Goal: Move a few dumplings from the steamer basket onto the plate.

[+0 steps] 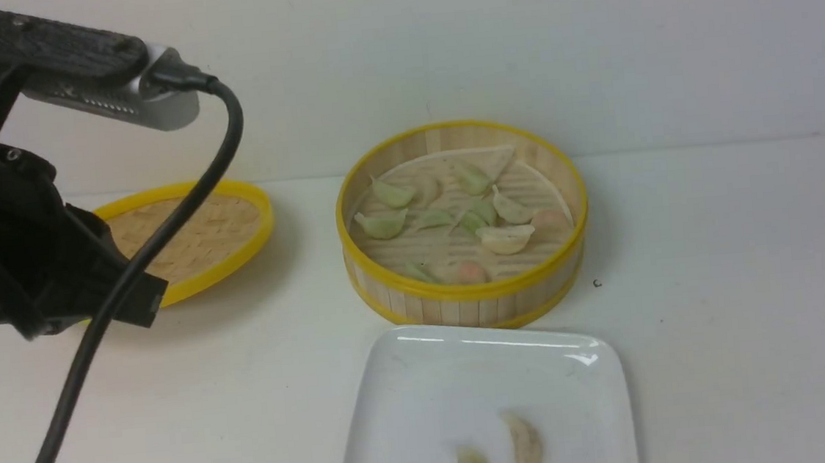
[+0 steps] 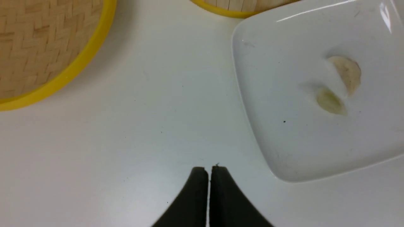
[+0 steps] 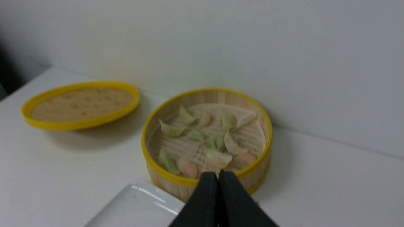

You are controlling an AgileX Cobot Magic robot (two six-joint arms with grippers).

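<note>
Left gripper (image 2: 208, 169) and right gripper (image 3: 218, 174) are both closed tight, empty.

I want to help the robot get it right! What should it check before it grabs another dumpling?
Lid off the steamer basket: ok, it lies apart on the table.
Enough dumplings in the basket: ok, several.
Room on the plate: ok, just two lie there.
Right gripper open for grabbing: not ok, jaws shut, empty.
Left gripper out of the way: ok, shut, over the table beside the plate.
Right gripper lined up over a dumpling: not ok, not over the basket yet.
</note>
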